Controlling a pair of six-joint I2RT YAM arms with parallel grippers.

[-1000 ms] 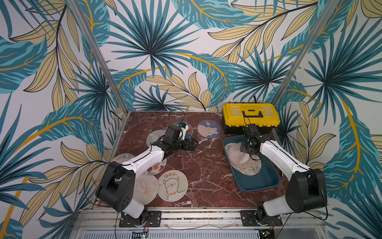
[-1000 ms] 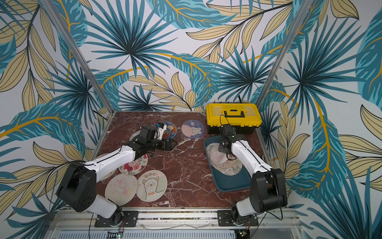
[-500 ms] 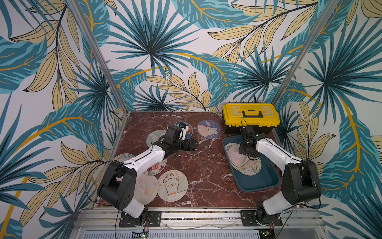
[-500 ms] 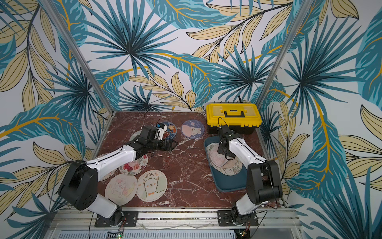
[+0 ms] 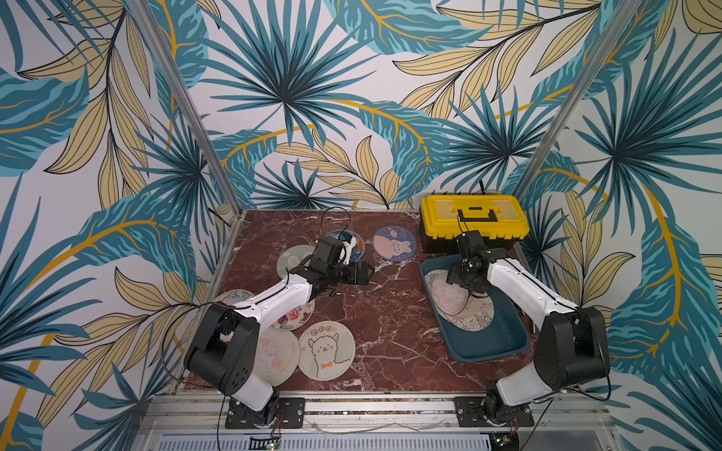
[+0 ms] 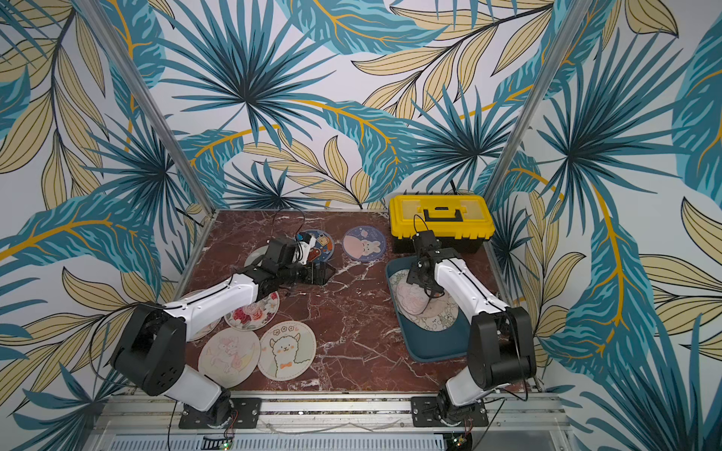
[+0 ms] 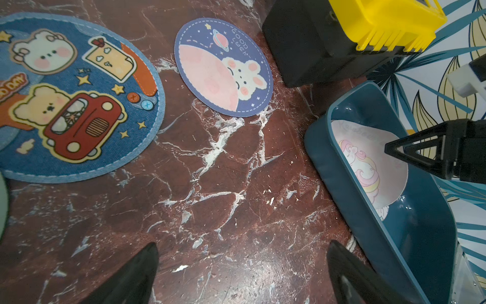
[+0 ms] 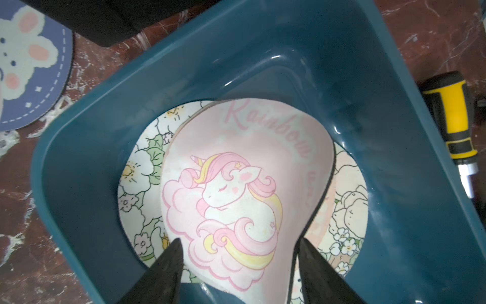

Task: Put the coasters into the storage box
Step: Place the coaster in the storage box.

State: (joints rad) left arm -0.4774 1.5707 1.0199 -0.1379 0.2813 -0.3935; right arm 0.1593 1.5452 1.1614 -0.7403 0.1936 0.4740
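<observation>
- The red-brown marble-patterned tabletop carries everything.
- The dark teal shallow rectangular plastic storage box sits on the right side of the table. Its long axis runs from the toolbox towards the front edge and slants slightly outward. It is open at the top.
- The yellow-lidded black plastic toolbox stands shut at the back right, just behind the box's far end.
- In the box, a pink round unicorn coaster lies on top. It is bowed, with one edge lifted to show its dark underside. It overlaps a cream flower-printed coaster flat on the floor beneath it.
- On the table, a navy round bunny coaster and a blue denim-look bear coaster lie flat at the back. A cream alpaca coaster, a pale pink pony coaster and a rose-printed coaster lie front left.
- The left gripper is spread wide over bare marble and holds nothing.
- The right gripper is inside the box, its jaws parted either side of the unicorn coaster's near edge.
- A yellow-and-black-handled screwdriver lies outside the box's wall.
</observation>
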